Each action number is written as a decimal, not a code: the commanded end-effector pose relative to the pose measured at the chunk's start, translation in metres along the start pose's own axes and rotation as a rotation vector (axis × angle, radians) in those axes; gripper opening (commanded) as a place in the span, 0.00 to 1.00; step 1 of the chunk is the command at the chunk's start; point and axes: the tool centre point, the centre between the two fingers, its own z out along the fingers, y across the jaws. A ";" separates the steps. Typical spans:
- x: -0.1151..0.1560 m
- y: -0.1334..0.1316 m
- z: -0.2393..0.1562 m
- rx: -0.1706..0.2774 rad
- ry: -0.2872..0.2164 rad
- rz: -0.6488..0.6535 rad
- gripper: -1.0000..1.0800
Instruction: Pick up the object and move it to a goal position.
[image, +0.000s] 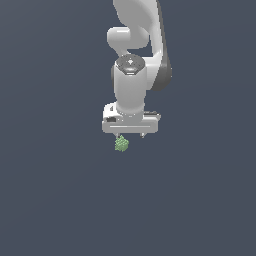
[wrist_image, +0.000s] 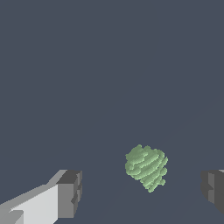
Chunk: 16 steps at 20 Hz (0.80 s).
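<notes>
**Jaws wide, blob between them but off-centre — pre-grasp**

Ext. view: Panda arm (image: 137, 55) comes down from the top of frame, wrist pointing straight down at the plain dark counter (image: 55, 200). Gripper (image: 130, 135) hangs low, palm bar level, two short fingertips showing beneath it, well apart. Green object (image: 121, 144) sits just below the bar, near the fingertip on the ext. view's left, not under the mid-point. No contact that I can see; whether the tips are at object height or a bit above, can't tell from this angle. Vertical approach makes sense: small round lump on a flat surface, best pinched from above w/ one finger on each side. No goal marker visible in either view.

Wrist view: object (wrist_image: 146, 168) lumpy, ribbed texture, roughly round, lying on the counter (wrist_image: 109, 65). One fingertip (wrist_image: 70, 193) to one side, the other (wrist_image: 213, 189) at the frame edge on the opposite side. Jaws fully spread, holding nothing. Object lies in the gap w/ clear space both sides, somewhat nearer the second tip here. Wide opening gives margin for a thing far smaller than the span.

Judgement: approach/descend step, grasp not begun. Next prob. lower and close. Risk: off-centre blob gets pushed by the nearer finger first, and could roll given its bumpy round form.
</notes>
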 end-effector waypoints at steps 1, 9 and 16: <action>0.000 0.000 0.000 0.000 0.000 0.000 0.96; 0.010 0.016 -0.015 0.011 0.023 0.066 0.96; 0.007 0.017 -0.010 0.010 0.021 0.070 0.96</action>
